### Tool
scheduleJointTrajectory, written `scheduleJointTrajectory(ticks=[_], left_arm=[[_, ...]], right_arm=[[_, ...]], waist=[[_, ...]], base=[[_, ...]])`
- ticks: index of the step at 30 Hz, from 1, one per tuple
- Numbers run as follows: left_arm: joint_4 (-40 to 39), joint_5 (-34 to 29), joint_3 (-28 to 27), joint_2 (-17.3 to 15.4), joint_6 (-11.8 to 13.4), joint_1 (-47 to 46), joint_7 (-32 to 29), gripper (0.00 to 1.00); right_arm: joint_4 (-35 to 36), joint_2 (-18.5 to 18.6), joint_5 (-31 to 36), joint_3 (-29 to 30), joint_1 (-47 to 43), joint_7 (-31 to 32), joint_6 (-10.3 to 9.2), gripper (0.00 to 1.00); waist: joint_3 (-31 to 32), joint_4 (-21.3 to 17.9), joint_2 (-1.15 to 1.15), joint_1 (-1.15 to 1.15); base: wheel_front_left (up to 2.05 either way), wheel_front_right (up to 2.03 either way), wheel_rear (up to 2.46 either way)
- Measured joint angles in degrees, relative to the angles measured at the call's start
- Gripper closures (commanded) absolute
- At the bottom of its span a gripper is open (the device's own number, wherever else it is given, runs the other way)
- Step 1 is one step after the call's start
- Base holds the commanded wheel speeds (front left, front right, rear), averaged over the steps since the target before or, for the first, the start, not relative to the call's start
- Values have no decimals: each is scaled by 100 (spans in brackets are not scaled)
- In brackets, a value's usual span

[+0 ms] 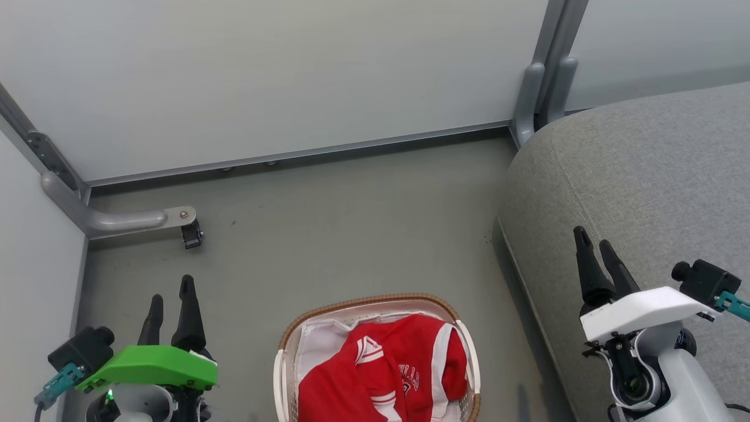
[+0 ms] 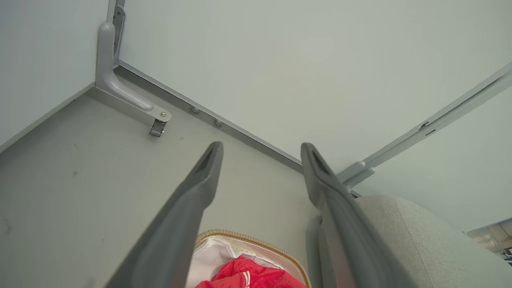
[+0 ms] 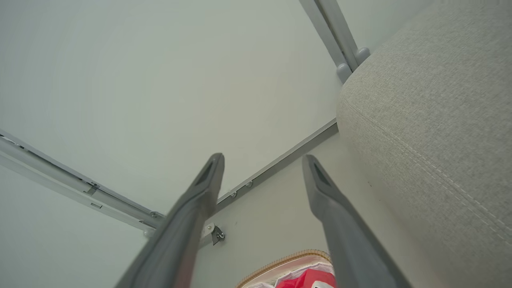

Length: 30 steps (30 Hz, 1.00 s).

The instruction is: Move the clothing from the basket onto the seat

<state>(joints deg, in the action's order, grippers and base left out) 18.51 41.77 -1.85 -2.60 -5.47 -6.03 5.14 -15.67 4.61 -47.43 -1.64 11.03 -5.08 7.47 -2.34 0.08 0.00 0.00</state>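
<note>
Nothing's done yet, I'd say: the red clothing (image 1: 387, 369) lies heaped in the basket (image 1: 369, 302) on the floor, the grey seat (image 1: 644, 176) alongside bare, left claw (image 1: 171, 290) and right claw (image 1: 592, 237) both parted, empty.

Pale frosted wall panels (image 1: 293, 76) closed the far side, framed in grey metal with a rail (image 1: 304, 153) along the base and an upright post (image 1: 551, 64) at the right. A side panel (image 1: 29, 264) met them at the left corner, where a curved grey bracket (image 1: 117, 220) reached over the floor (image 1: 328, 223), ending at a small dark fitting (image 1: 191, 234). The floor was dull grey-green, lightly specked, under soft even light.
</note>
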Motion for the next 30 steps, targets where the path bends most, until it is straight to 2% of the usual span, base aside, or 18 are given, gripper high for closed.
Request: scheduleJointTrajectory(ticks=[14,30], left_arm=[[46,-1028,342,-140,299,-1,224,0],[77,-1816,516,-129,352,20,460,0]], right_arm=[[-53,8,1116,-132,27,-232,0,0],[-281,-24,2108,-226,7,-461,1,0]], waist=[[-34,-23,0,0],[-44,-26,0,0]], base=[[0,0,0],[0,0,0]])
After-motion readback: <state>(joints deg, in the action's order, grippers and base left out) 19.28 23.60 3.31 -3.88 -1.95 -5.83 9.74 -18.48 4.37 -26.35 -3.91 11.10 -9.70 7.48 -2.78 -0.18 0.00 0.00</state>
